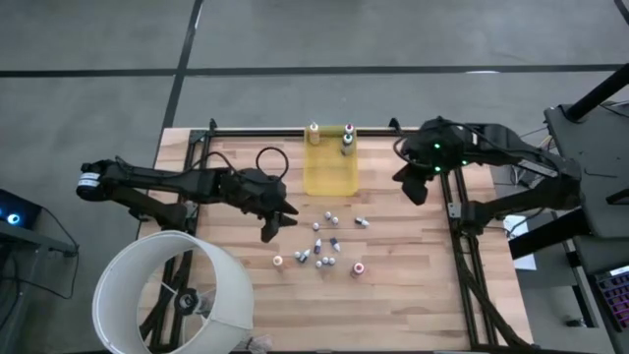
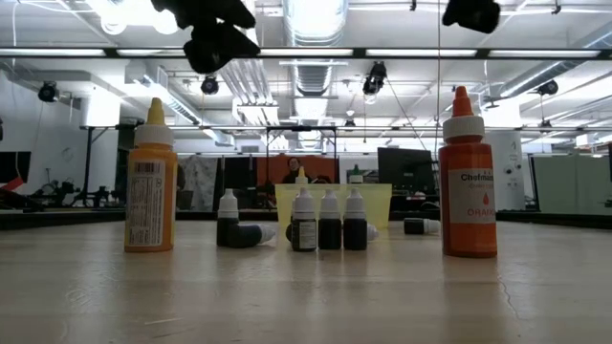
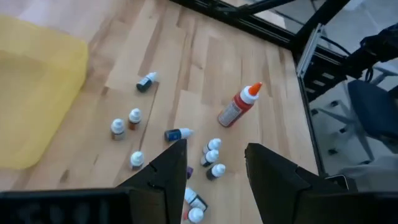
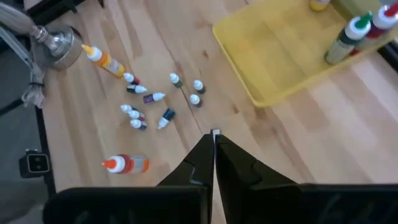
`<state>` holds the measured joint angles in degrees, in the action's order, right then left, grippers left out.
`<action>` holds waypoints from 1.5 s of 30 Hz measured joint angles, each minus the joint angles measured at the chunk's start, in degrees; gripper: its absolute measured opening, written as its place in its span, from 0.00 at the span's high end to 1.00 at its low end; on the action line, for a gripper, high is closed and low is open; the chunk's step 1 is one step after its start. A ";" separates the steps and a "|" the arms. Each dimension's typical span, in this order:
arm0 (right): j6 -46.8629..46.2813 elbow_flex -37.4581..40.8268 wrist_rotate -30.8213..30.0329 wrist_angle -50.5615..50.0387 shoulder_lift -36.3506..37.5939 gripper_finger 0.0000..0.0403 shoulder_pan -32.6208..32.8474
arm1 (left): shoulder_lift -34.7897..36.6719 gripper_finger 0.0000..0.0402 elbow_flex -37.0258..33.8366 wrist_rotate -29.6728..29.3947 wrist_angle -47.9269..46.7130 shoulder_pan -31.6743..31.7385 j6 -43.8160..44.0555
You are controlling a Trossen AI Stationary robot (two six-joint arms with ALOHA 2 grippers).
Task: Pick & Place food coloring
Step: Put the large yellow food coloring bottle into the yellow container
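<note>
Left pincer (image 3: 214, 171) gapes empty above food coloring (image 3: 211, 155).

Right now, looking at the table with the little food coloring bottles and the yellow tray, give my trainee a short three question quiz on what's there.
1. True or false: the right gripper is shut with nothing between its fingers.
2. Multiple choice: where does the left gripper hang? A) inside the yellow tray B) above the scattered small bottles C) off the table
3. Fill in: in the high view, the bottles already in the tray stand at its ____ end, away from the loose ones.

Key:
1. True; its fingers meet above bare wood.
2. B; its fingers stand apart and hold nothing.
3. Far; three show there, among them a green-capped bottle.
</note>
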<state>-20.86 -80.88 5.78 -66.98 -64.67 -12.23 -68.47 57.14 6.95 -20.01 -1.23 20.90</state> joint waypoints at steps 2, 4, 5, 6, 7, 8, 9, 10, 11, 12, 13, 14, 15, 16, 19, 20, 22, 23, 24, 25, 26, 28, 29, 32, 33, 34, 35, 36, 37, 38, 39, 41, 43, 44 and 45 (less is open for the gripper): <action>-1.47 1.66 -0.06 0.04 1.62 0.98 0.00 | 0.00 0.66 1.75 0.01 -2.63 0.00 -0.70; -2.20 3.02 -0.74 -0.04 2.92 0.98 0.00 | -0.10 0.66 3.68 -0.03 -5.19 0.00 -1.98; -2.32 3.56 -1.09 0.02 3.46 0.98 -0.02 | -0.11 0.66 4.78 -0.06 -6.36 0.00 -2.76; -2.34 4.02 -1.24 0.02 3.86 0.98 -0.02 | -0.09 0.66 5.90 -0.20 -7.40 0.00 -3.32; -2.46 4.49 -1.26 0.07 4.20 0.98 -0.02 | -0.07 0.66 6.83 -0.42 -8.31 0.00 -3.78; -2.73 4.97 -1.29 0.08 4.42 0.98 -0.02 | -0.16 0.66 7.65 -0.44 -9.27 0.00 -4.11; -2.79 5.34 -1.29 0.01 4.50 0.98 -0.02 | -0.27 0.66 8.35 -0.45 -10.28 0.00 -4.22; -2.80 5.66 -1.29 0.01 4.60 0.98 -0.02 | -0.40 0.66 8.91 -0.47 -11.17 0.00 -4.29; -2.80 5.90 -1.29 0.02 4.62 0.98 -0.01 | -0.53 0.66 9.39 -0.47 -11.80 -0.02 -4.42; -2.80 6.04 -1.29 -0.02 4.65 0.98 0.00 | -0.82 0.66 9.91 -0.47 -12.24 -0.13 -4.69; -2.79 6.12 -1.29 -0.04 4.68 0.98 -0.02 | -1.00 0.66 10.35 -0.38 -12.55 -0.15 -4.94; -2.77 6.12 -1.29 -0.01 4.68 0.98 -0.02 | -1.08 0.66 10.58 -0.38 -12.98 -0.22 -5.47; -2.73 6.12 -1.31 0.05 4.66 0.98 -0.02 | -1.33 0.65 10.72 -0.40 -13.55 -0.41 -5.90; -2.73 6.11 -1.33 0.05 4.58 0.98 -0.02 | -1.74 0.63 10.83 -0.37 -13.68 -0.55 -6.32; -2.69 5.99 -1.44 0.08 4.56 0.98 -0.02 | -3.10 0.56 11.16 0.01 -14.08 -1.26 -8.12; -2.69 5.99 -1.45 0.04 4.66 0.98 -0.02 | -3.58 0.54 11.19 0.03 -14.39 -1.54 -8.82; -2.67 5.99 -1.46 0.02 4.70 0.98 -0.02 | -4.47 0.48 11.15 0.06 -14.46 -2.00 -9.41; -2.71 5.99 -1.47 0.02 4.70 0.98 -0.02 | -4.92 0.46 11.08 0.07 -14.84 -2.26 -9.86; -2.73 5.99 -1.49 0.04 4.68 0.98 -0.02 | -5.49 0.44 11.07 0.16 -15.14 -2.47 -10.43; -2.73 5.99 -1.49 0.07 4.66 0.98 -0.02 | -5.98 0.43 11.07 0.52 -15.14 -2.61 -10.96; -2.73 5.99 -1.49 0.05 4.66 0.98 -0.02 | -6.33 0.42 11.07 1.08 -15.58 -2.87 -11.80; -3.04 5.99 -1.49 0.05 4.67 0.98 -0.02 | -7.21 0.41 11.07 1.57 -16.34 -3.38 -13.05; -3.40 5.99 -1.51 0.04 4.68 0.98 -0.02 | -7.62 0.41 11.07 1.77 -16.26 -3.75 -13.52; -3.96 5.99 -1.51 0.02 4.68 0.98 -0.02 | -8.87 0.41 11.07 2.34 -17.01 -4.91 -14.58; -3.98 5.99 -1.55 0.02 4.68 0.98 -0.02 | -9.16 0.41 11.07 2.52 -17.31 -5.29 -15.28; -4.00 5.99 -1.76 0.02 4.66 0.98 -0.02 | -9.49 0.41 11.07 2.54 -17.78 -5.66 -15.87; -4.01 5.99 -2.15 0.02 4.64 0.98 -0.02 | -9.85 0.41 11.07 2.58 -18.26 -5.89 -16.10; -4.02 5.99 -2.71 0.02 4.60 0.98 -0.02 | -10.16 0.41 11.07 2.63 -18.70 -6.11 -16.01; -4.02 5.99 -3.05 0.01 4.60 0.98 -0.02 | -10.51 0.41 11.05 2.97 -19.16 -6.29 -15.55; -4.02 5.99 -3.17 0.00 4.60 0.98 -0.02 | -10.90 0.41 11.05 3.79 -19.57 -6.36 -14.94; -4.02 5.99 -3.19 0.02 4.60 0.98 -0.03 | -11.26 0.41 11.05 4.96 -19.96 -6.39 -14.76; -4.02 5.99 -3.21 -0.02 4.60 0.98 -0.02 | -11.77 0.41 11.02 6.96 -20.10 -6.52 -14.77; -4.02 5.99 -3.21 -0.02 4.60 0.98 -0.02 | -12.33 0.41 11.02 7.89 -20.08 -6.88 -14.77; -4.02 5.99 -3.23 -0.02 4.60 0.98 -0.02 | -12.56 0.41 11.02 8.16 -20.11 -7.18 -14.96; -4.02 5.99 -3.23 -0.02 4.60 0.98 -0.02 | -12.81 0.41 11.02 8.28 -20.17 -7.63 -15.32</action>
<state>-24.88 -74.89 2.55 -67.00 -60.07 -12.25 -81.27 68.16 15.23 -40.18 -8.86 5.58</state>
